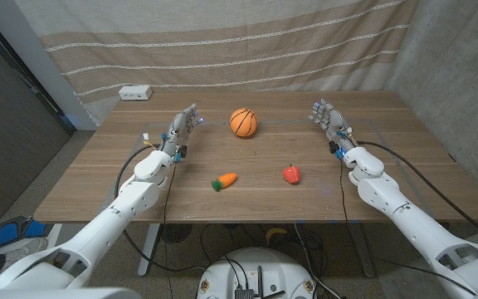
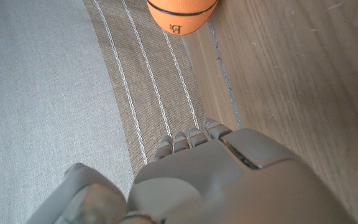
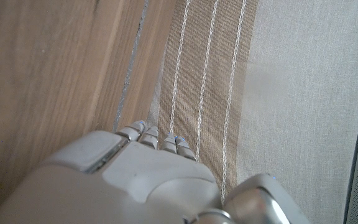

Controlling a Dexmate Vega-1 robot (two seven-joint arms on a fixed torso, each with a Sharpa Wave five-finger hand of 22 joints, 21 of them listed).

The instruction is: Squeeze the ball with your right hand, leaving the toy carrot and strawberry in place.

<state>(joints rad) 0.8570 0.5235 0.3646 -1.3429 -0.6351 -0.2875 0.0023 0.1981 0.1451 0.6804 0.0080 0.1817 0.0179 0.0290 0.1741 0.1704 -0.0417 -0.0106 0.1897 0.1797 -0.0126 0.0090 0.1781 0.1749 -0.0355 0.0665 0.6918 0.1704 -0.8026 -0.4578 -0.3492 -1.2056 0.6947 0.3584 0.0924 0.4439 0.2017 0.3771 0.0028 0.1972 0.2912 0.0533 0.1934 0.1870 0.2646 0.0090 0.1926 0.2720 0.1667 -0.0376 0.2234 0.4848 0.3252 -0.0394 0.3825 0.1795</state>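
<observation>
An orange ball (image 1: 243, 122) marked like a basketball sits on the wooden table (image 1: 247, 199) near the far middle; it also appears in the left wrist view (image 2: 181, 15). A toy carrot (image 1: 225, 180) lies nearer the front, left of centre. A red strawberry (image 1: 291, 174) sits right of centre. My right hand (image 1: 330, 121) is to the right of the ball, well apart from it, fingers extended and holding nothing. My left hand (image 1: 182, 130) is to the left of the ball, fingers also extended, holding nothing.
A white power strip (image 1: 135, 93) lies at the table's far left corner. A striped curtain (image 1: 222, 41) hangs behind the table. Cables run along both forearms.
</observation>
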